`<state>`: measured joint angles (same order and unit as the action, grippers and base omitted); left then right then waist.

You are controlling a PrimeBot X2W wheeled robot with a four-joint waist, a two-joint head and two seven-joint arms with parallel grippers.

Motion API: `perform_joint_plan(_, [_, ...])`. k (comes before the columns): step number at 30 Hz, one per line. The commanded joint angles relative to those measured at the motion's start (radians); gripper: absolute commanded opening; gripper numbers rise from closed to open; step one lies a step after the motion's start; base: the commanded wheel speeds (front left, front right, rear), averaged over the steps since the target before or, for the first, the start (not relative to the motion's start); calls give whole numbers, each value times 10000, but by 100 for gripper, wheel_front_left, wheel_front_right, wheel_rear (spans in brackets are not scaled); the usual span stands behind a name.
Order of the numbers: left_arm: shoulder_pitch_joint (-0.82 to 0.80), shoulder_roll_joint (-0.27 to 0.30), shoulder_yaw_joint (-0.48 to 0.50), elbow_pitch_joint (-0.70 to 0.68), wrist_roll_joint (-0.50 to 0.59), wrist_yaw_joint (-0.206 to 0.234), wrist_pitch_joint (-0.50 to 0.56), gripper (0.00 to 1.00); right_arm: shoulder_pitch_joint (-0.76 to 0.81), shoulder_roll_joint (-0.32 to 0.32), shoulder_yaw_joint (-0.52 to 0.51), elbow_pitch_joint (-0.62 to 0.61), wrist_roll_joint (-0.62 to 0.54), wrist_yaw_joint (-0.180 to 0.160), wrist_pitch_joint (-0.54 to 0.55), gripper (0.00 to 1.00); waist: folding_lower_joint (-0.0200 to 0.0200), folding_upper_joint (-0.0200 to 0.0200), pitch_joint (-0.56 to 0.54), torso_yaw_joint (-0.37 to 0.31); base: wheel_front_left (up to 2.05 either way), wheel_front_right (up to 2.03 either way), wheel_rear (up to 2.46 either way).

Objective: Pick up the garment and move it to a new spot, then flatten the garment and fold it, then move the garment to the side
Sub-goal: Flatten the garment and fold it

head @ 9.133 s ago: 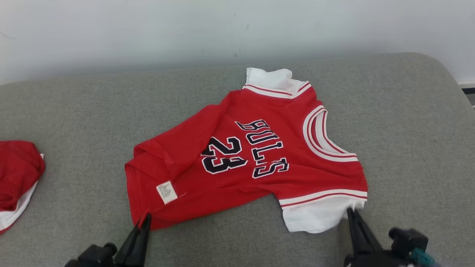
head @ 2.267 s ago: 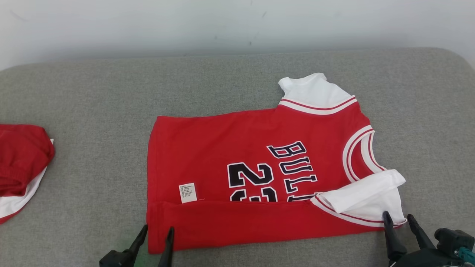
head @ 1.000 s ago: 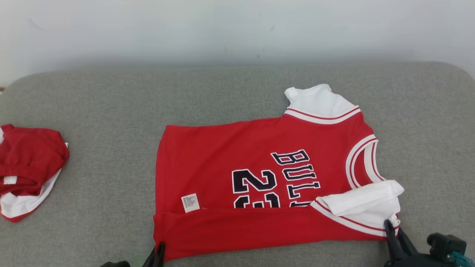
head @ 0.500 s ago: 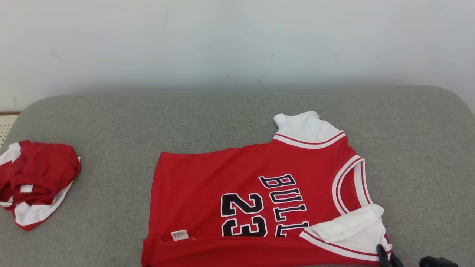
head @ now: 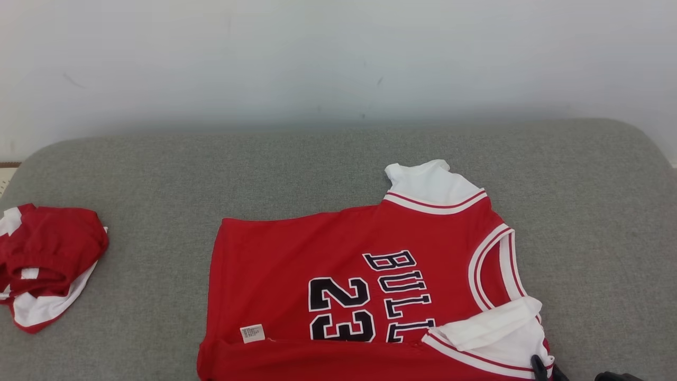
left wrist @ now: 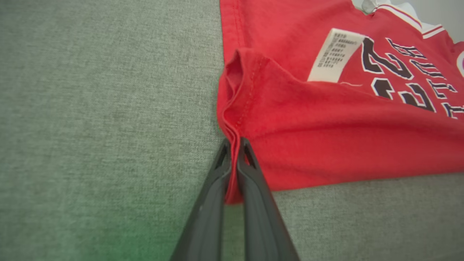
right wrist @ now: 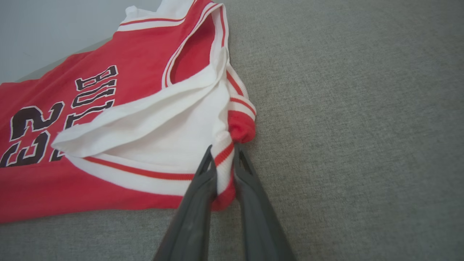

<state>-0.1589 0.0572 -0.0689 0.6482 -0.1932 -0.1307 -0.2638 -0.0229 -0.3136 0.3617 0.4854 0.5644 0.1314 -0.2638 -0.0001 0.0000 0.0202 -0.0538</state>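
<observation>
Found the left gripper [left wrist: 235, 145] clamped tight on the jersey [head: 296, 275], long dark fingers pinching the doubled-over near corner of the red hem. Found the right gripper [right wrist: 223, 152] likewise closed on the jersey, with a thick fold of red-and-white striped trim squeezed between its fingers. Counted two grippers, each holding cloth, one at either near corner of the single jersey.

Noted the jersey lying mostly flat, its near edge turned over in a long strip between the two grips. Read black white-edged lettering starting "BULL" and the number "23", both sideways in the head view, with their lower parts tucked under the turned strip. Counted two white sleeves: far sleeve [head: 428, 182] flat and pointing toward the wall, near sleeve [right wrist: 163, 130] folded over onto the chest beside the neck opening [head: 494, 272]. Counted one white care label [left wrist: 335, 54], at the fold line near the left grip.

Counted one second garment [head: 50, 254], red with white, bunched up well apart to the left of the jersey.

Logged the surface as a grey woven cushion [head: 264, 174] with rounded far corners, and the jersey on its near middle-to-right part. Logged a plain pale wall [head: 317, 53] directly behind, with a few small dark marks.
</observation>
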Motion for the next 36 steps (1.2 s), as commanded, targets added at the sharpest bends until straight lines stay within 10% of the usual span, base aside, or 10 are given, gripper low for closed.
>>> perform_joint_plan(1, [126,12,-52,-36,-98,12,-9,29,21,-43,-45,9,103,-14,-5,100,1,0,23,3,0,0,0])
perform_joint_plan(3, [139,-23,-250,-150,-296,11,-9,100,-103,-13,-120,-28,3,-14,-3,100,1,0,57,9,0,0,0])
perform_joint_plan(14, [463,-54,89,-1664,776,498,-10,100,-81,158,-898,-1316,-1483,-13,-3,100,1,0,329,174,0,0,0])
perform_joint_plan(16, [504,-58,119,-1953,851,586,-10,100,2,211,-778,-1495,-1609,-13,-3,78,1,0,354,211,0,0,0])
perform_joint_plan(22, [704,-62,68,-2318,576,794,-10,100,199,219,-102,-1653,-1723,-13,-3,70,1,0,360,260,0,0,0])
perform_joint_plan(26, [810,-64,-73,-2395,455,860,-10,100,226,239,233,-1594,-1599,-13,-3,100,1,0,398,283,0,0,0])
perform_joint_plan(36, [714,-68,-238,-2255,197,729,-10,100,141,196,863,-1072,-1452,-13,-3,100,1,0,513,400,0,0,0])
